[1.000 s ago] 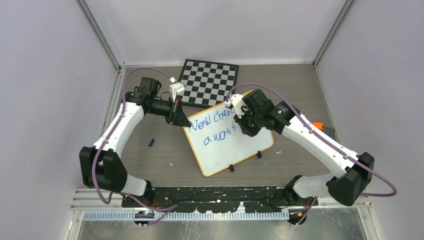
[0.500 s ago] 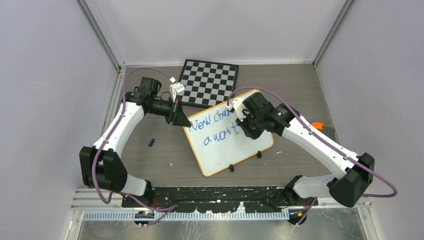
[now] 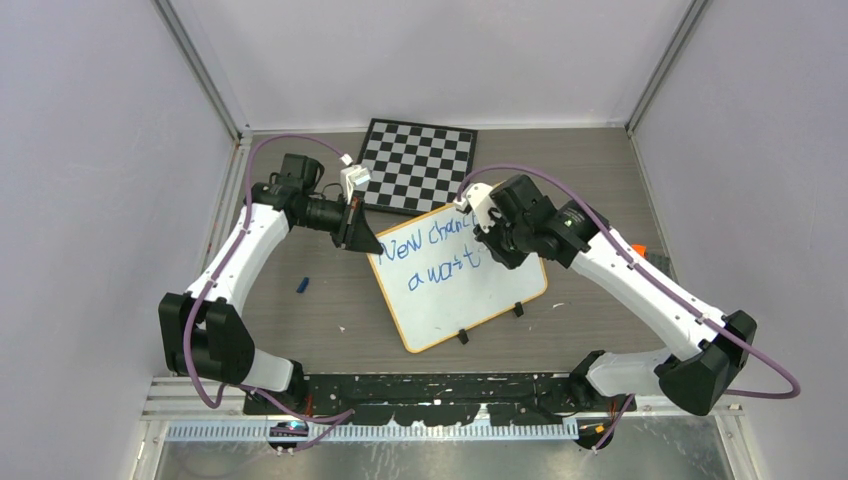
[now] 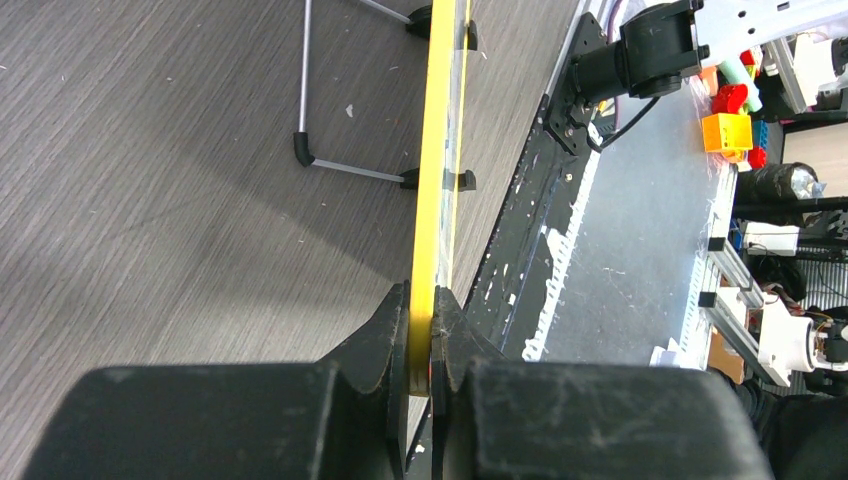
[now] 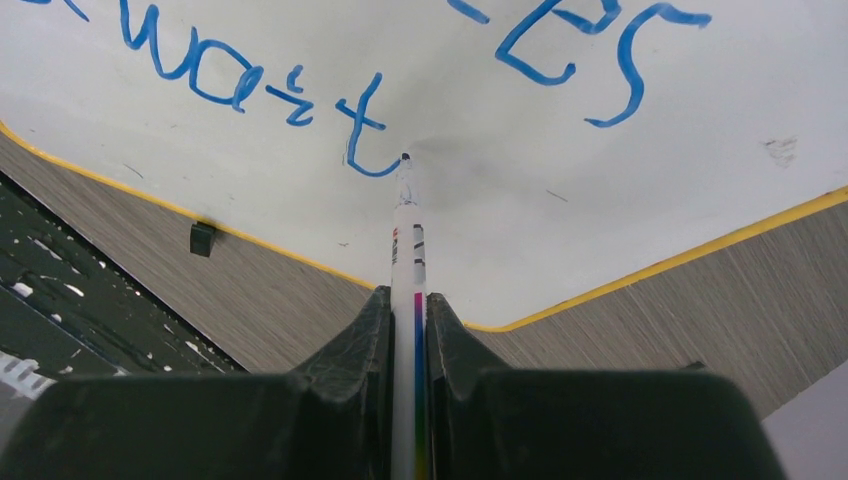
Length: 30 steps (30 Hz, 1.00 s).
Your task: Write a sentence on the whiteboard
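Blue ink spells two lines on the whiteboard [image 3: 445, 300], which sits propped at a tilt in the middle of the surface [image 3: 320, 320], just in front of the chessboard [image 3: 415, 165]. My right jaws are closed tight on a slim white marker [image 5: 407, 250]. Its long axis runs straight out from them, and its tip touches the glossy white face right beside the foot of the last "t". I judge the room for the next word lies further along that lower line, toward the rounded corner on my right arm's side. My left jaws are pinched shut on the thin orange-yellow rim [image 4: 428, 200] at the opposite edge, steadying the flat panel over the grey woodgrain.
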{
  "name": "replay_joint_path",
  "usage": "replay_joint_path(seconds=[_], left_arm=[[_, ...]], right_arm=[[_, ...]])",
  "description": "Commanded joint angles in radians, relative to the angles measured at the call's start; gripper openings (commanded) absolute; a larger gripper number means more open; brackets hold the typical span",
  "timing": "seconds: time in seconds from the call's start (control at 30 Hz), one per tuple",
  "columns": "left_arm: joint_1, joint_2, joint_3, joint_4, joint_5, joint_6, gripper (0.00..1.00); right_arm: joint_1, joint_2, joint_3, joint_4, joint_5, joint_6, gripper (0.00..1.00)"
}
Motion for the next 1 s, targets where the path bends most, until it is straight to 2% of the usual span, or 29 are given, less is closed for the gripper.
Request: replay_joint_path(seconds=[0.0,0.47,0.73,0.9,0.97], left_arm=[[-0.021,0.014,0.007,0.008,-0.096,0.040,0.00],[-0.021,0.013,0.000,0.005,-0.109,0.049,0.00],[-0.021,0.014,0.005,0.004,-0.112,0.045,0.02],[-0.022,0.004,0.022,-0.007,-0.116,0.040,0.63],[-0.021,-0.011,0.038,-0.023,-0.129,0.041,0.76]], right_arm=[[-0.004,-0.055,0.012,-0.032,0.013,-0.012,0.00],[-0.010,0.003,-0.068,0.052,0.077,-0.022,0.00],[-0.011,-0.016,-0.032,0.011,0.045,-0.015,0.00],[-0.010,-0.042,0.083,-0.036,-0.046,0.010,0.00],[-0.013,-0.032,0.155,-0.056,-0.086,0.027,0.00]])
